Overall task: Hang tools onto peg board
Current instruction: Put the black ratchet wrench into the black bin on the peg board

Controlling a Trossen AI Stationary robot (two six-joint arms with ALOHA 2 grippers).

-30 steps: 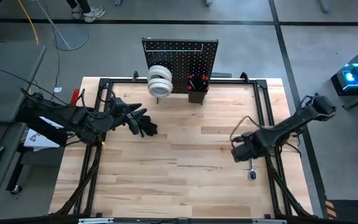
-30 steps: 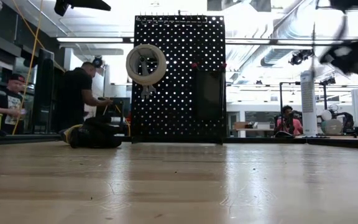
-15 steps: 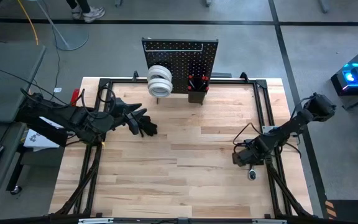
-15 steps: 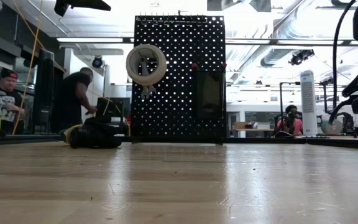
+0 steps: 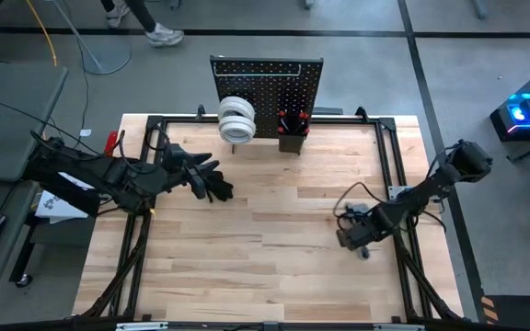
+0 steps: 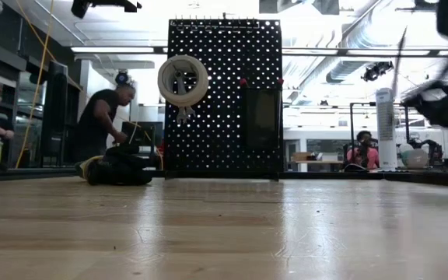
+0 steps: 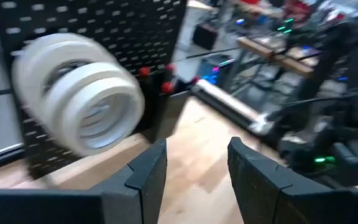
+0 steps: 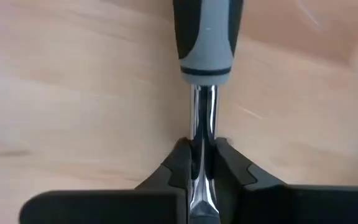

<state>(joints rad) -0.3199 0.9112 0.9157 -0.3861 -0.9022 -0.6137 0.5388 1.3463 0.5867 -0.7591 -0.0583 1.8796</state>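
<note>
Moved: right hand [image 5: 361, 241] has slid toward the frame's left over the spot where a small silver tool lay bare on the counter a second ago; its fingers have gone from apart to pinched.
Right hand: lower right of the high view, low over the counter [image 5: 274, 248], fingers [image 8: 178, 167] clamped on the shiny metal shaft of a ratchet wrench; the tool's grey and black handle points away from the wrist, above bare wood.
Left hand: left of centre in the high view [image 5: 217, 187], raised near the board, fingers [image 7: 146, 174] parted with nothing between them.
Peg board: upright at the counter's far edge, top centre of the high view [image 5: 267, 81].
Tape rolls: white, hanging on the board's left part [image 5: 236, 119]; large at the wrist view's left [image 7: 79, 102].
Bin: black, fixed to the board's front, right of the rolls [image 5: 292, 138], red-handled tools [image 5: 290, 119] standing in it.
People: several in the room behind, seen low [image 6: 99, 128].
</note>
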